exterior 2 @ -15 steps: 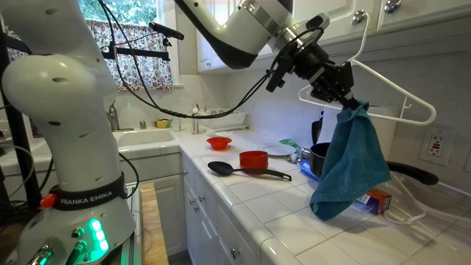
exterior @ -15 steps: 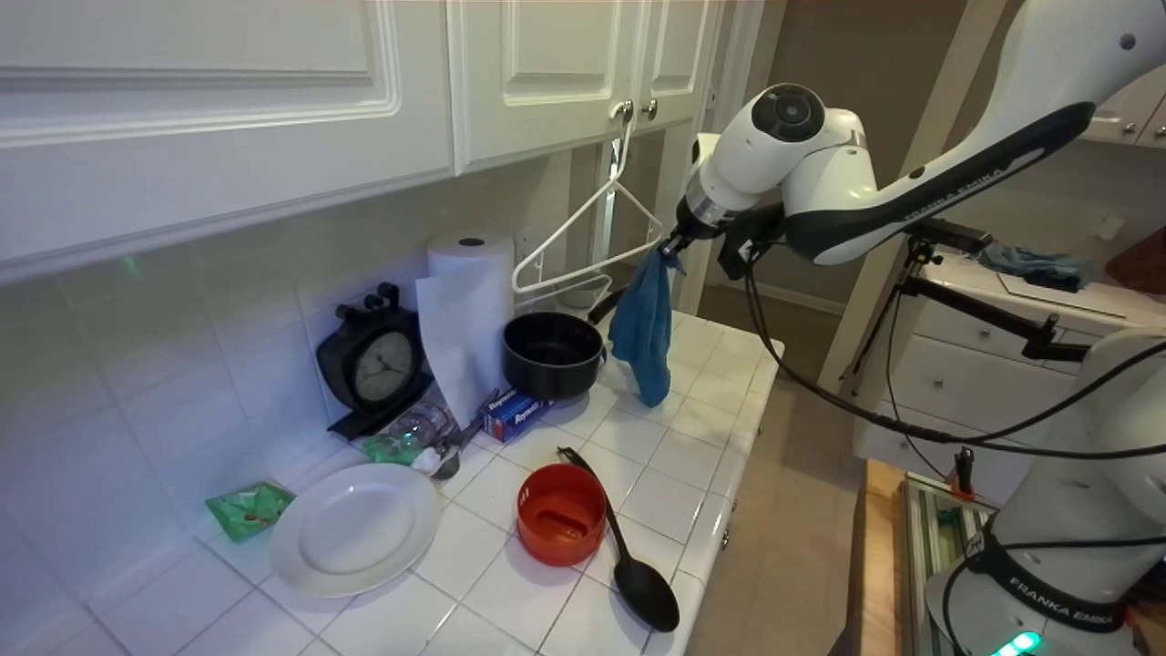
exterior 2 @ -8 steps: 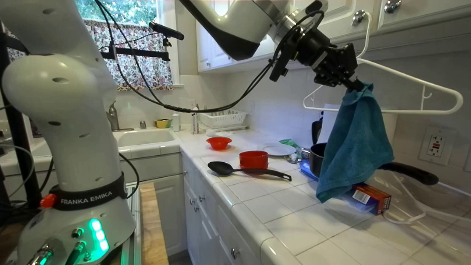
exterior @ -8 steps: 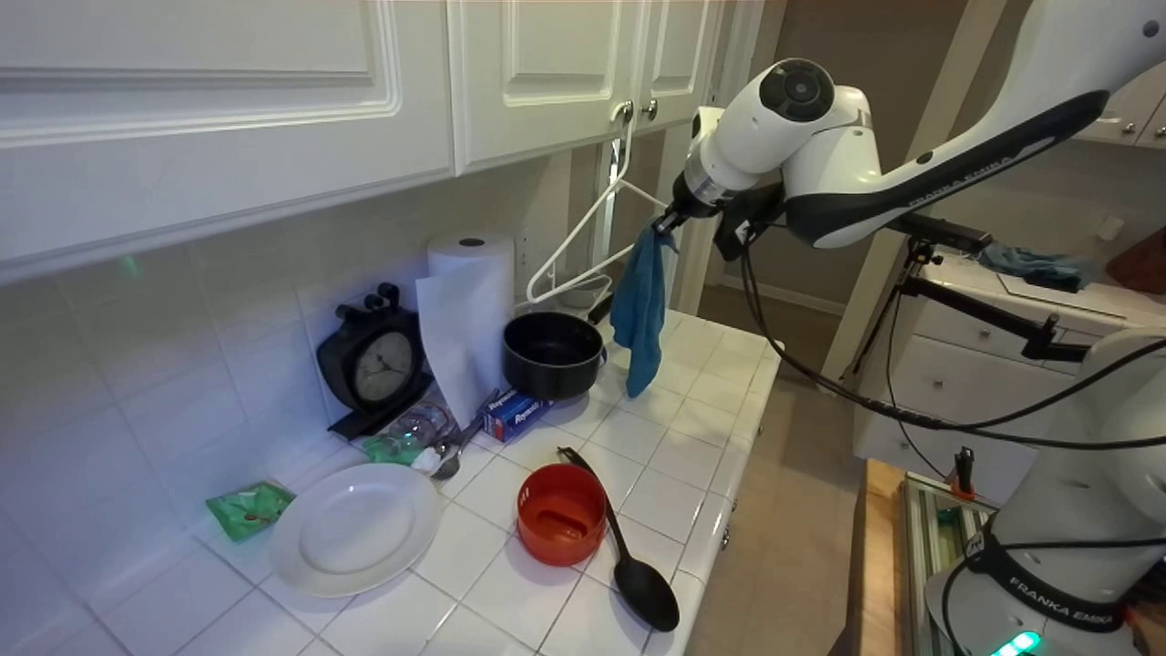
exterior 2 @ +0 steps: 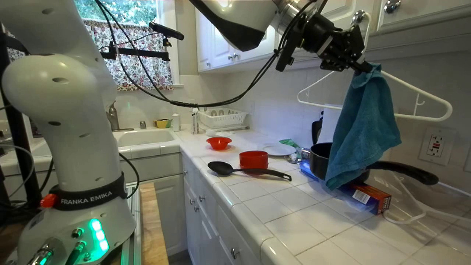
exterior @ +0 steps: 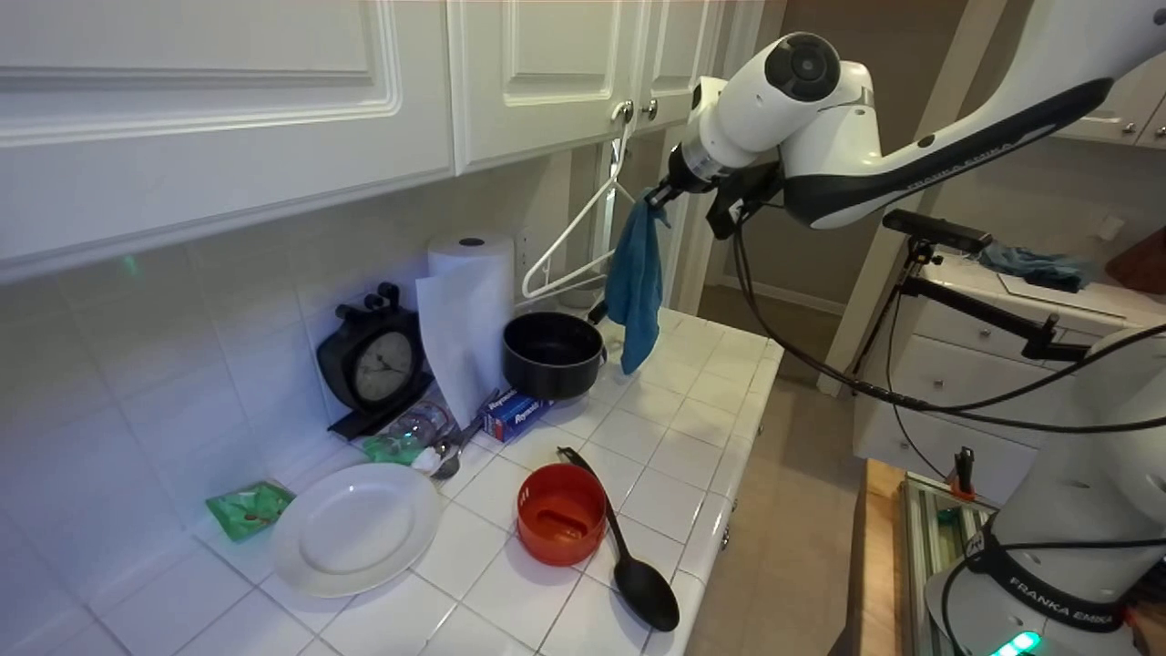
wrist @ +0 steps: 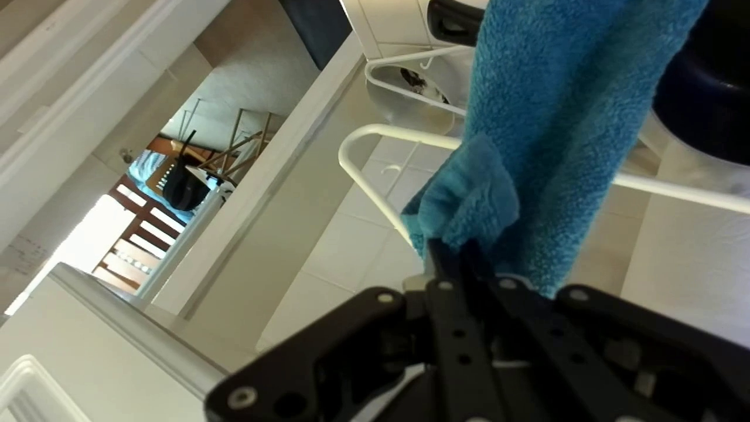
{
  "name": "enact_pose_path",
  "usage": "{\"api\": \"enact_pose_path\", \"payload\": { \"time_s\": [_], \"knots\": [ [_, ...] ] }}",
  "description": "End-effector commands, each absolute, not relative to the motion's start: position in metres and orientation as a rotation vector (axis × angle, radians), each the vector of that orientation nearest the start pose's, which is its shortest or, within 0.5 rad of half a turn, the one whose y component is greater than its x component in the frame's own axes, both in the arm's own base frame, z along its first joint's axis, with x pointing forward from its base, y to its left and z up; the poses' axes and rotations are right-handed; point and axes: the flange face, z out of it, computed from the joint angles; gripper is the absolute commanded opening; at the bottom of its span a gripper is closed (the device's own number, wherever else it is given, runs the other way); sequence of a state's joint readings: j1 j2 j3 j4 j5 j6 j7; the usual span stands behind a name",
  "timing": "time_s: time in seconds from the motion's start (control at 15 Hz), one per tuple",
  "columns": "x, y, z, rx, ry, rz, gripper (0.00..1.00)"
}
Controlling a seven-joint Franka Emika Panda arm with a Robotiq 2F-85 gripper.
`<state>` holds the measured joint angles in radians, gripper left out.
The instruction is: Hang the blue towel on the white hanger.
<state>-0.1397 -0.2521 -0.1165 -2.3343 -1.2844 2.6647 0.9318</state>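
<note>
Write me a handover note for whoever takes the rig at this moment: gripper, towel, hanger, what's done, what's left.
Gripper: shut on the upper end of the blue towel, which hangs down from it.
White hanger: hooked on a cabinet knob.
Position: in the wrist view the towel passes in front of the hanger; whether they touch, I cannot tell.
Done: towel gripped and held up at the hanger, not yet draped.
Left: probably lay it over the hanger, check it holds, then let go.
</note>
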Motion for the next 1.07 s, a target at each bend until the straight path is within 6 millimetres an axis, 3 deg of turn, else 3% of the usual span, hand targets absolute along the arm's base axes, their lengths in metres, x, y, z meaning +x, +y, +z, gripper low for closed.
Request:
{"api": "enact_pose_path", "payload": {
  "time_s": [0.0,1.0],
  "knots": [
    [0.500,-0.102,0.492,2.310,-0.181,1.011,0.05],
    [0.541,-0.097,0.474,2.343,-0.053,1.053,0.05]
  ]
}}
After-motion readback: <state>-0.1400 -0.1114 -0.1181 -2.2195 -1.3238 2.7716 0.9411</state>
